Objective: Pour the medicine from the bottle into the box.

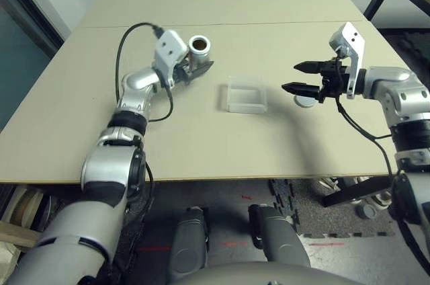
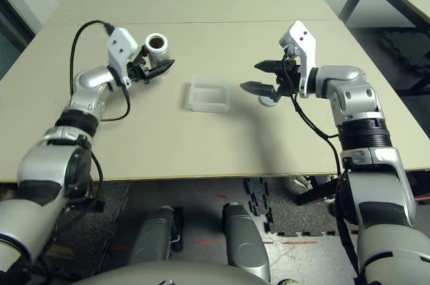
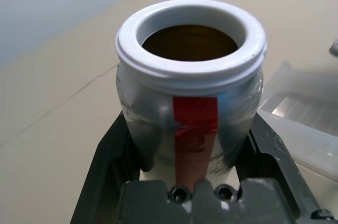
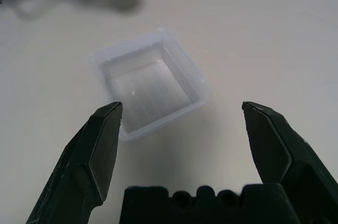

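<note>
Left gripper (image 1: 199,70) pinching the bottle (image 3: 190,84), upright at ten o'clock from the box (image 1: 246,95). Right gripper (image 1: 297,77) spread wide at three o'clock of it, above a grey cap (image 1: 306,101).

Upright open bottle (image 3: 190,108) with red stripe, left of clear box (image 1: 246,95).

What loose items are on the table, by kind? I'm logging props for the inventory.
Bottle: 1, upright between the left gripper's fingers
Box: 1, clear, at mid-table
Cap: 1, grey, under the open right gripper
Total: 3
</note>
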Robot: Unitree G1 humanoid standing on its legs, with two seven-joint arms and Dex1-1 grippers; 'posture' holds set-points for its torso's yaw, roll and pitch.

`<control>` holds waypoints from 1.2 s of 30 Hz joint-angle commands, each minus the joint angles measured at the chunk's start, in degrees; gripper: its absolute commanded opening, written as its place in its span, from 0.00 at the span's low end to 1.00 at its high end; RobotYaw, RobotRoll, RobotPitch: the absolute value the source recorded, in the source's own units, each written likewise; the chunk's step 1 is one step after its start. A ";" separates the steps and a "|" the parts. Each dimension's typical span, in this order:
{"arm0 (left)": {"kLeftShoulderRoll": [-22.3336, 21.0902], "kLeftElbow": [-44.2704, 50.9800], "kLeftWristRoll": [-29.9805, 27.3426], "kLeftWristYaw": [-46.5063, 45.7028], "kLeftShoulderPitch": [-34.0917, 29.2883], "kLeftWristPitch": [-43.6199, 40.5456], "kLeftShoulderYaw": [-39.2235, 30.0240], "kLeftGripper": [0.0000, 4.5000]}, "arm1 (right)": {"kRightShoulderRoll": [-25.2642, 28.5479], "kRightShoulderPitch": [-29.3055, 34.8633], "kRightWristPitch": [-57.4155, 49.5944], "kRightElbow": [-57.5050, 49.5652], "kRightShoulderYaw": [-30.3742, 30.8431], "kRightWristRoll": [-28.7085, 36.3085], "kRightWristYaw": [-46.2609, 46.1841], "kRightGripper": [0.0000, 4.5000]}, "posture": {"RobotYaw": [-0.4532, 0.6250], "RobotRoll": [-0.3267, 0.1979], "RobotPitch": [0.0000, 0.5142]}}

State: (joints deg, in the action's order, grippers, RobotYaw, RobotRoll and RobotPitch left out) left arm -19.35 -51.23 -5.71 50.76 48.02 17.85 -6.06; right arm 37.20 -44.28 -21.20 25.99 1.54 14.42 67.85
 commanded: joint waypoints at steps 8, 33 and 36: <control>0.70 15.41 -3.90 -3.03 -9.52 -7.97 0.68 0.56 | 1.26 0.59 1.14 0.25 -0.48 0.30 1.96 1.00 | 0.31 0.62 0.27; 7.56 -26.98 74.44 -41.21 43.69 16.88 68.29 0.56 | 0.56 2.71 0.85 -1.27 -2.22 1.33 -1.04 1.00 | 0.27 0.62 0.22; 8.28 -27.48 73.44 -40.97 44.29 16.99 67.28 0.56 | 0.99 3.73 0.72 -1.92 -2.49 1.39 -1.23 1.00 | 0.27 0.62 0.22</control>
State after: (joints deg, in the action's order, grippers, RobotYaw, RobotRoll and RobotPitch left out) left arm -11.83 -77.83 67.90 10.15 90.55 34.13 61.68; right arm 37.38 -41.16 -20.24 25.50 -0.12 15.14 66.72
